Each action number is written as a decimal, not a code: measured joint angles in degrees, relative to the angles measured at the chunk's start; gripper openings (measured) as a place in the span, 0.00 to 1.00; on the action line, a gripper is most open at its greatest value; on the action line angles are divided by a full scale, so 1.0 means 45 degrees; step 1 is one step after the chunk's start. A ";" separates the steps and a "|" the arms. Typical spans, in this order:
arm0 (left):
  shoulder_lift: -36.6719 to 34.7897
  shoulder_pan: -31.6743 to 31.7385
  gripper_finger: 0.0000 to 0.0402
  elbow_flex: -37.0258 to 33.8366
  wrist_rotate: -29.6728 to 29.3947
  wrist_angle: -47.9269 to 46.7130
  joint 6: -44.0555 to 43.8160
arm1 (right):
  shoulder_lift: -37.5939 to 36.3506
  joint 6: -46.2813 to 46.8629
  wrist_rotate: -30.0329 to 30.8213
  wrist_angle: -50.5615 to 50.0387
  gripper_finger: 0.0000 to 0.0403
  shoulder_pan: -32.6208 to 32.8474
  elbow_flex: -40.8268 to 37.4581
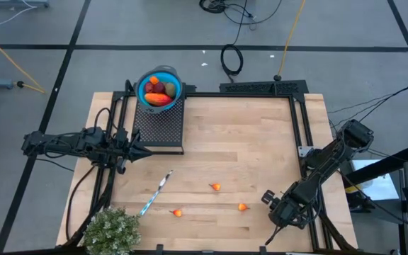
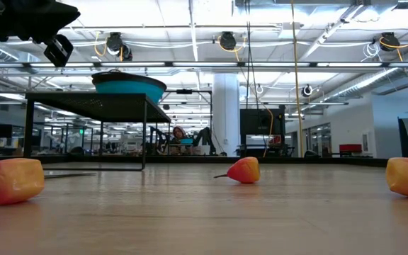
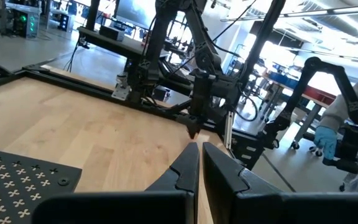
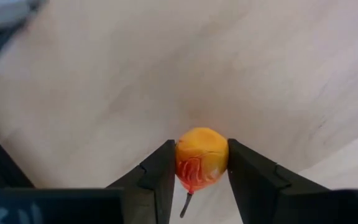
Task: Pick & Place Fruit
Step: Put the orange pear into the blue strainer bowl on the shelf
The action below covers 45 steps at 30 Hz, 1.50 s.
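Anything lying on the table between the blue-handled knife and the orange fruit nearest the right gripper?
Yes. In the high view, between the knife and that fruit lie two other small orange fruits: one mid-table, one nearer the knife's handle end.

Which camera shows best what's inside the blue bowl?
The high view: looking straight down, it shows the blue bowl holding a long red-orange fruit, dark red balls and an olive-brown one. The low view shows only its outer wall; neither wrist view shows it.
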 joint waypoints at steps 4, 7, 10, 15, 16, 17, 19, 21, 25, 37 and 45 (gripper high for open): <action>0.0000 -0.0001 0.05 0.0000 0.0005 0.0071 0.0005 | -0.0512 0.0052 0.0648 0.0037 0.31 -0.0020 0.0275; 0.0000 0.0000 0.05 0.0002 0.0010 0.0300 0.0009 | -0.1029 0.0103 0.1612 0.0049 0.31 -0.0065 0.0529; -0.0005 0.0000 0.05 0.0005 0.0010 0.0528 0.0014 | -0.1527 0.0757 0.2771 0.0046 0.31 -0.0302 0.0711; -0.0005 -0.0002 0.05 0.0005 0.0015 0.0673 0.0016 | -0.2384 0.2394 0.5308 0.0291 0.31 -0.1150 0.0991; -0.0004 0.0000 0.05 0.0005 0.0015 0.0670 0.0020 | -0.2538 0.2629 0.5828 0.0513 0.31 -0.1343 0.0991; -0.0003 -0.0002 0.05 0.0005 0.0018 0.0670 0.0033 | -0.2677 0.2794 0.6286 0.0838 0.31 -0.1558 0.0991; -0.0005 0.0000 0.05 0.0005 0.0015 0.0670 0.0067 | -0.2911 0.2909 0.7065 0.1698 0.31 -0.2003 0.0991; -0.0005 -0.0001 0.05 0.0005 0.0019 0.0670 0.0227 | -0.3068 0.2835 0.7663 0.2741 0.31 -0.2471 0.0991; -0.0005 -0.0005 0.05 0.0005 0.0019 0.0670 0.0281 | -0.3105 0.2240 0.8347 0.5659 0.31 -0.3427 0.0991; 0.0000 -0.0005 0.05 0.0005 0.0019 0.0665 0.0280 | -0.3115 0.3834 0.8323 1.3994 0.31 -0.6073 0.0991; 0.0000 -0.0003 0.05 0.0005 -0.0777 0.0661 0.0272 | -0.3115 0.8549 0.8313 1.5115 0.31 -0.7217 0.0991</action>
